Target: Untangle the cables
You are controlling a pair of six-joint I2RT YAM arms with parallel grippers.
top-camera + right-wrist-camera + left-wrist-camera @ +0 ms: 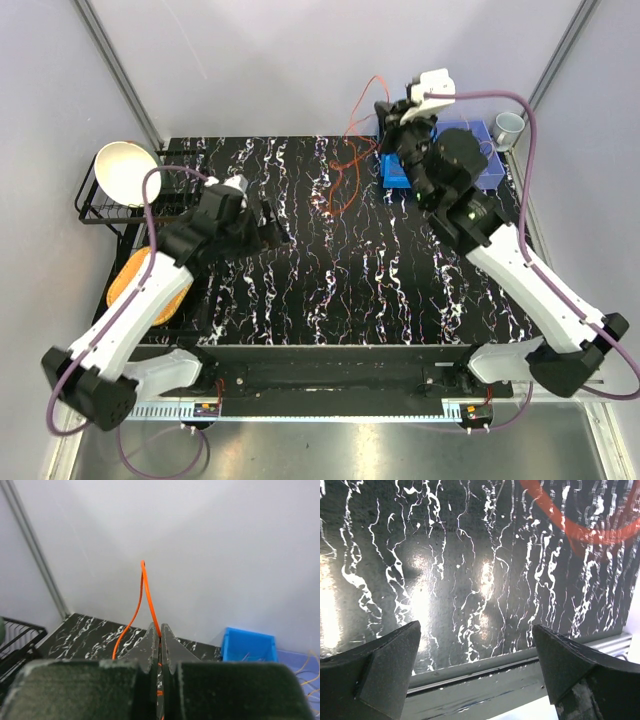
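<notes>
Our right tool [160, 628], at one o'clock, pinches the limp, featherlight orange cable [143, 570]; left tool [476, 630] gapes empty; we'd grip near loops.

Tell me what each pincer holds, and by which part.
The right pincer is shut on the orange cable, pinching it just below a raised bend; the left pincer is open and holds nothing.

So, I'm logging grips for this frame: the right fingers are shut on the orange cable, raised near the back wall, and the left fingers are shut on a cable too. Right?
Not quite. The left wrist view shows the left fingers wide open above the table, nothing between them. The right fingers are indeed shut on the orange cable, raised near the back wall.
</notes>
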